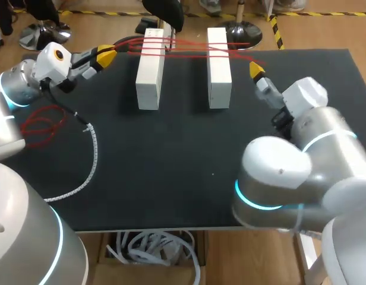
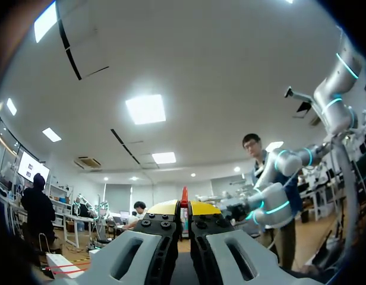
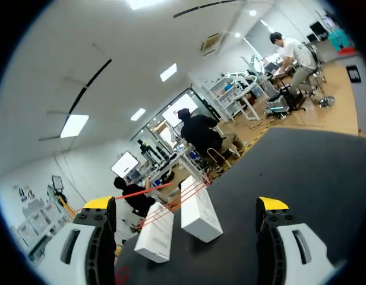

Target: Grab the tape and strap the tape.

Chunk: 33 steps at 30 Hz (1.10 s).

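The near half of the black desk [image 1: 189, 172] lies open between my arms. A white spiral cable sleeve [image 1: 94, 151] curls along its left side, and a loose red coil [image 1: 43, 124] sits near the left edge, beside my left arm. Farther back stand two white rectangular blocks, the left block [image 1: 150, 71] and the right block [image 1: 218, 68], set apart, long sides running near to far, close to the far edge. Thin red tape [image 1: 189, 52] runs crosswise over both tops in several strands. The left hand [image 1: 107, 56] pinches the tape's left end between closed fingers. The right hand [image 1: 255, 69] is spread wide, holding nothing, near the tape's right end; whether they touch is hard to make out.
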Tool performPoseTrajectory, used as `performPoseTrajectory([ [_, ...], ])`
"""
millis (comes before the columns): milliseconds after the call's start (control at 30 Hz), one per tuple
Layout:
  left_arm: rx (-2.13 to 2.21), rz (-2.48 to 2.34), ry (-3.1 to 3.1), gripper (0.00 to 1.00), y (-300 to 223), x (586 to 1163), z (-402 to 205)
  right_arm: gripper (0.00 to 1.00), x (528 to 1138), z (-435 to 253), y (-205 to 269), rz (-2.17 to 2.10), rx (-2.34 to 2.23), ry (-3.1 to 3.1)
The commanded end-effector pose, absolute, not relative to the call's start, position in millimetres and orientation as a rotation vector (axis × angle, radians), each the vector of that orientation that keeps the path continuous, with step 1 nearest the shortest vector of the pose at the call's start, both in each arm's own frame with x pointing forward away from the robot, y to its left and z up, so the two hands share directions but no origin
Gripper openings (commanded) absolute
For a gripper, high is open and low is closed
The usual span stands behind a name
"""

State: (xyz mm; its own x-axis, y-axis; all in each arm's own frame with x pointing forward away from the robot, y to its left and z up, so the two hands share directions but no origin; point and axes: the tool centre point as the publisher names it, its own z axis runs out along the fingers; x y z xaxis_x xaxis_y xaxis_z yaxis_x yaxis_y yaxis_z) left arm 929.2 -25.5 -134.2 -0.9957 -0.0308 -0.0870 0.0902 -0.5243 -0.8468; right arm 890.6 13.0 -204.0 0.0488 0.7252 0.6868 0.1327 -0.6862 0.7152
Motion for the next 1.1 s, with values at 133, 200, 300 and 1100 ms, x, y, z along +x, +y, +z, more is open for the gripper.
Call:
performPoseTrajectory([
  [133, 0.095, -2.681, 1.493, 0.00, -26, 929, -135, 1.00, 887, -202, 38, 1.753, 1.785, 0.410],
  [200, 0.095, -2.681, 1.493, 0.00, -26, 929, -135, 1.00, 888, -200, 42, 1.793, 1.826, 0.350],
  [300, 0.095, -2.681, 1.493, 0.00, -26, 929, -135, 1.00, 891, -197, 49, 1.857, 1.879, 0.253],
  [1100, 0.095, -2.681, 1.493, 0.00, -26, 929, -135, 1.00, 915, -160, 84, 2.228, 2.168, -0.240],
])
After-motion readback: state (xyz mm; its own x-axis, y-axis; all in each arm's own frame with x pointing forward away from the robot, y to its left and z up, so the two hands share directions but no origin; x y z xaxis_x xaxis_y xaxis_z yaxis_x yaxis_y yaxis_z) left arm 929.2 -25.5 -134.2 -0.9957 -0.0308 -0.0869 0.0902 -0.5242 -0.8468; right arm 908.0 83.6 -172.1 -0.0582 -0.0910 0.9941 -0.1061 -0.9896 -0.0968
